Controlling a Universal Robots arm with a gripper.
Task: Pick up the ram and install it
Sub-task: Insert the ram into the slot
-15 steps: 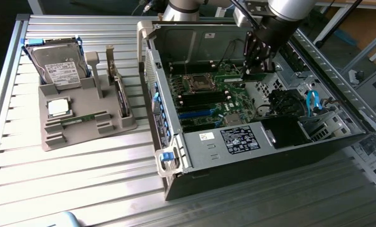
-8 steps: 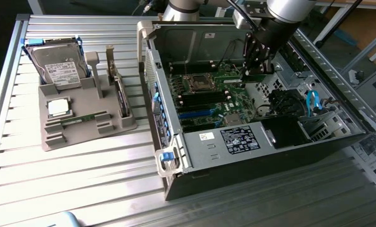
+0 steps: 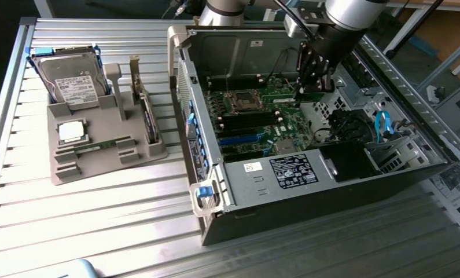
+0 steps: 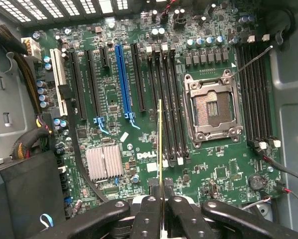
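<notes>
tool (image 4: 160, 201): is pinching the ram (image 4: 160, 139) edge-on, jaws pressing tight on it
ram: is hanging inside the computer case (image 3: 291, 174), over black slots (image 4: 171, 114) beside the CPU socket (image 4: 211, 107)
tabletop (image 3: 98, 220): is carrying the case and a grey holder (image 3: 98, 124)

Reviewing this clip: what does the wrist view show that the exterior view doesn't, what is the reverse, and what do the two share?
Wrist view: the ram, seen edge-on, clamped in the gripper over the motherboard near its memory slots, with the empty CPU socket alongside.
Exterior view: a gray parts holder carrying a hard drive and a CPU chip, beside the open computer case.
Shared: the gripper reaching inside the case above the green motherboard.
</notes>
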